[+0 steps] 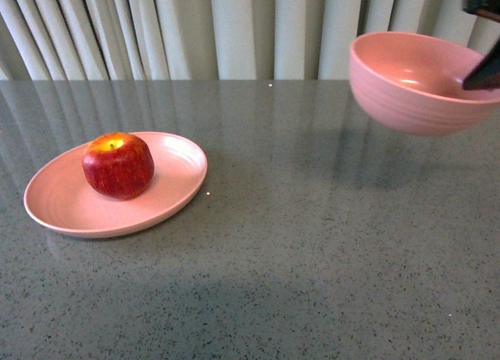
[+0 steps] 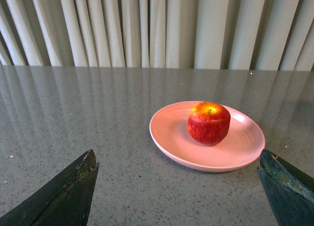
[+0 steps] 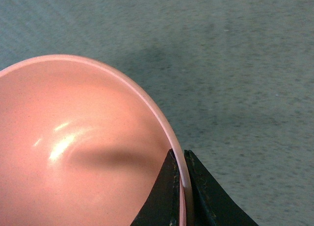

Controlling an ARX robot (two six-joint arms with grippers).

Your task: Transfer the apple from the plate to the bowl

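Observation:
The red apple (image 1: 118, 166) with a yellow-orange top sits on the flat pink plate (image 1: 176, 190) at the left of the grey table. My right gripper (image 1: 483, 73) is shut on the rim of the deep pink bowl (image 1: 406, 90) and holds it tilted above the table at the far right. The right wrist view shows the bowl (image 3: 73, 152) is empty, its rim pinched between the jaws of the right gripper (image 3: 182, 184). My left gripper (image 2: 179, 174) is open and empty, just short of the plate (image 2: 171, 133) and apple (image 2: 208, 123).
The grey speckled table (image 1: 312, 258) runs back to a pale pleated curtain (image 1: 234, 32). The bowl's shadow lies on the table under it.

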